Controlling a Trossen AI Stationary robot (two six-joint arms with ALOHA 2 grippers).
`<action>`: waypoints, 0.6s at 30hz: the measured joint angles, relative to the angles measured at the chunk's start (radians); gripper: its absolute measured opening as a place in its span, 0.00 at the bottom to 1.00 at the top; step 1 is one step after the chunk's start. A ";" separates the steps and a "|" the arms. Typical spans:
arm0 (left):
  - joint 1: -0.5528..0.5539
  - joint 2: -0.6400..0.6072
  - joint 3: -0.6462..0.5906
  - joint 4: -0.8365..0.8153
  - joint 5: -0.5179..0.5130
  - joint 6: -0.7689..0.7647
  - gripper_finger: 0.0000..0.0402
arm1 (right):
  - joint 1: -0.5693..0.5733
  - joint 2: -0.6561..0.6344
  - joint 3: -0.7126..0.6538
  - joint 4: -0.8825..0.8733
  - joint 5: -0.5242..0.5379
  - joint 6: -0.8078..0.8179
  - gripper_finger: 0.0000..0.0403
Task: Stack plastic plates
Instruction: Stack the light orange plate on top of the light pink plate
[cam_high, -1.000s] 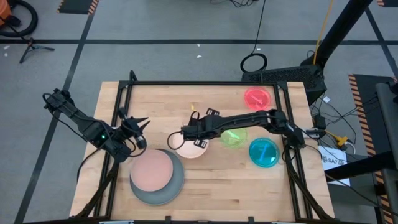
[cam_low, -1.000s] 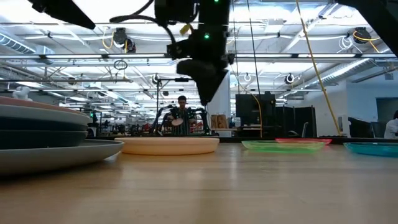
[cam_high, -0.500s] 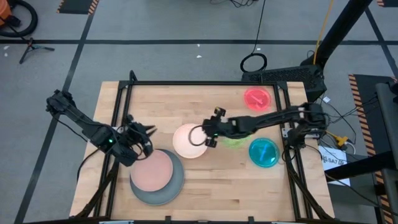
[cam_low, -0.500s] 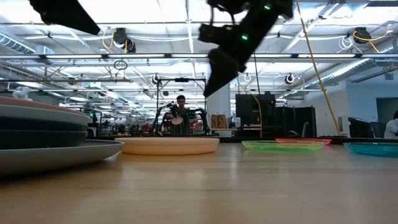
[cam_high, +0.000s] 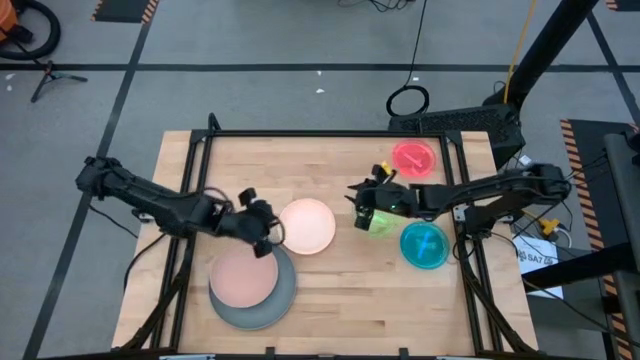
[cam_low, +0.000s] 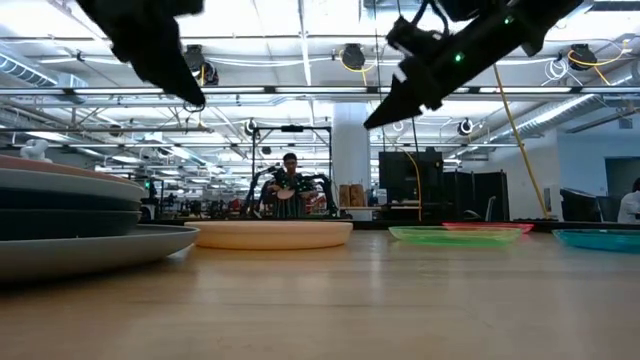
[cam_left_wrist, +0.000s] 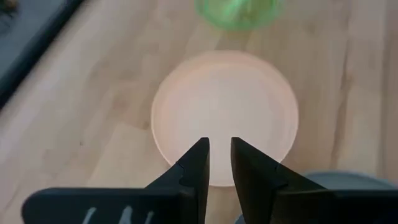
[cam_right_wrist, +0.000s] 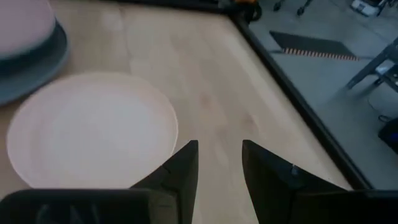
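A stack of several plates (cam_high: 243, 278) sits near the table's front left, salmon pink on top and the large grey plate (cam_high: 286, 292) at the bottom. The cream plate (cam_high: 310, 226) lies flat mid-table, to the right of and behind the stack. My left gripper (cam_high: 274, 232) hovers open with a narrow gap at the cream plate's left rim (cam_left_wrist: 219, 144). My right gripper (cam_high: 358, 205) hangs open above the table beside the green plate (cam_high: 380, 222), its fingers (cam_right_wrist: 220, 149) pointing toward the cream plate (cam_right_wrist: 93, 134).
A teal plate (cam_high: 425, 245) lies near the right edge and a small red plate (cam_high: 414, 157) at the far right. A black frame (cam_high: 320, 134) borders the table. A person (cam_low: 290, 185) sits far behind the table in the low view.
My right gripper has drawn back from over the cream plate toward the table's right, ending over the green plate. My left gripper has reached from the left edge toward the cream plate, past the stack's far side. The plates lie where they were.
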 joint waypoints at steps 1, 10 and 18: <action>0.031 0.014 0.000 0.007 0.035 0.025 0.18 | 0.002 -0.017 -0.002 -0.002 0.000 0.000 0.29; 0.275 0.158 0.000 0.180 0.338 0.171 0.18 | 0.026 -0.073 -0.002 0.023 -0.106 -0.015 0.29; 0.411 0.274 0.000 0.216 0.423 0.197 0.18 | 0.025 -0.073 -0.002 0.025 -0.104 -0.027 0.29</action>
